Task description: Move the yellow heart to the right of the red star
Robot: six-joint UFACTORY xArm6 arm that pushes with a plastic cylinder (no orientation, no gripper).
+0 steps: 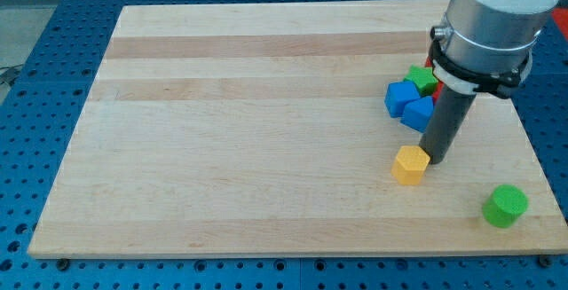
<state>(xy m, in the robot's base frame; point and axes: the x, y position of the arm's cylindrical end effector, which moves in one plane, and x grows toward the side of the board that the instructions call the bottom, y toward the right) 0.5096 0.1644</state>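
Wooden board point(266, 130) is lying on a blue perforated bench, and nearest the view's bottom a green cylinder point(505, 206) is standing alone at the right. Further up, the yellow hexagon is sitting with my tip point(435, 159) touching its right side; this rod is having no jaws, so it is grasping nothing, only pressing. Beyond, two blue blocks point(408, 102) and a green block point(422, 79) are crowding together, and a red piece point(430, 63), probably the red star, is showing partly behind the arm. I am judging the risk so: pushing off-centre, the hexagon may be spinning away or knocking the cluster.
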